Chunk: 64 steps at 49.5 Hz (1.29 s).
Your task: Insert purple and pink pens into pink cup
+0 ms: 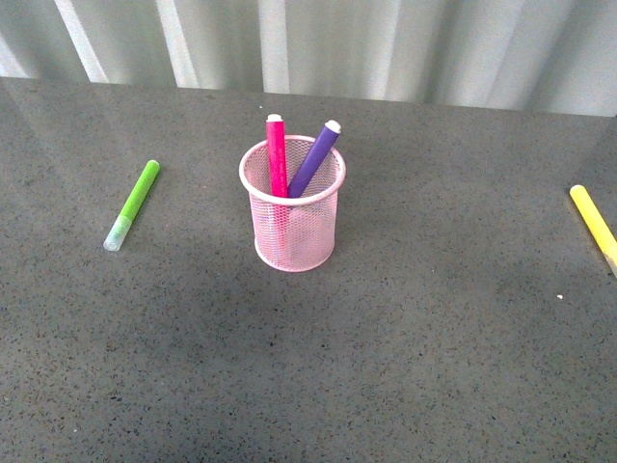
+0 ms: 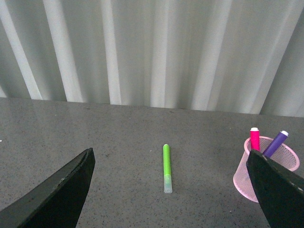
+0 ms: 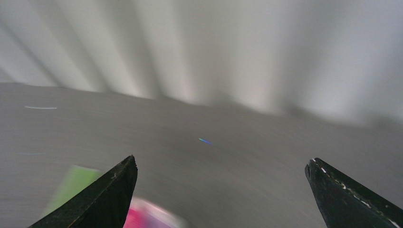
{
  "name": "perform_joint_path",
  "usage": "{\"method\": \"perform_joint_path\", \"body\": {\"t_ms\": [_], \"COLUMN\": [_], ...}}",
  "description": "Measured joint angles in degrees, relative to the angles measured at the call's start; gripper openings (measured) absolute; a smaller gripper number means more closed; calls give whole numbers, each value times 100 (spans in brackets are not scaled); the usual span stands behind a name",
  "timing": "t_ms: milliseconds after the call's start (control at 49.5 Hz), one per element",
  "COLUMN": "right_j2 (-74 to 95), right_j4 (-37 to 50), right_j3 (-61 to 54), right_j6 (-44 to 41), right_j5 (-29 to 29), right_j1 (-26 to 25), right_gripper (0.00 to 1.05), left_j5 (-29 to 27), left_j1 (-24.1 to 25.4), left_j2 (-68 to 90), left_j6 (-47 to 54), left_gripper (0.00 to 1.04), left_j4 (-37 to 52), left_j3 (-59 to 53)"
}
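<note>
The pink cup (image 1: 293, 214) stands upright mid-table in the front view. The pink pen (image 1: 277, 156) and the purple pen (image 1: 314, 158) stand inside it, leaning, their tops above the rim. Neither arm shows in the front view. In the left wrist view my left gripper (image 2: 173, 185) is open and empty, its fingers (image 2: 61, 190) wide apart, with the cup (image 2: 242, 175) and both pens (image 2: 255, 138) behind one finger. The right wrist view is motion-blurred; my right gripper (image 3: 221, 190) is open and empty, with blurred pink and green patches beside one finger.
A lime-green marker (image 1: 132, 204) lies flat to the left of the cup, also in the left wrist view (image 2: 166, 161). A yellow marker (image 1: 594, 226) lies at the table's right edge. A pale pleated curtain (image 1: 386, 39) backs the grey table (image 1: 386, 367).
</note>
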Motion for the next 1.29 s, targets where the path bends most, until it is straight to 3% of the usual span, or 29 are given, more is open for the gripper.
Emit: {"method": "perform_joint_path", "body": {"t_ms": [202, 262, 343, 424, 706, 1292], "right_j2": [-186, -201, -595, -1128, -2046, -4109], "right_j4": [55, 2028, 3355, 3585, 3530, 2568], "right_j3": [-83, -883, -1735, -2299, -3235, -4288], "right_j6": [11, -662, -1071, -1224, -1325, -1331], "right_j5": [-24, 306, 103, -90, -697, -1749], "right_j1": [-20, -83, -374, -726, -1237, -2376], "right_gripper": [97, 82, 64, 46, 3, 3], "left_j5": [7, -2, -13, 7, -2, -7], "left_j1": [0, 0, 0, 0, 0, 0], "left_j2": [-4, -7, -7, -4, -7, -7], "left_j6": [0, 0, 0, 2, 0, 0], "left_gripper": [98, 98, 98, 98, 98, 98], "left_j4": [0, 0, 0, 0, 0, 0], "left_j3": [0, 0, 0, 0, 0, 0]}}
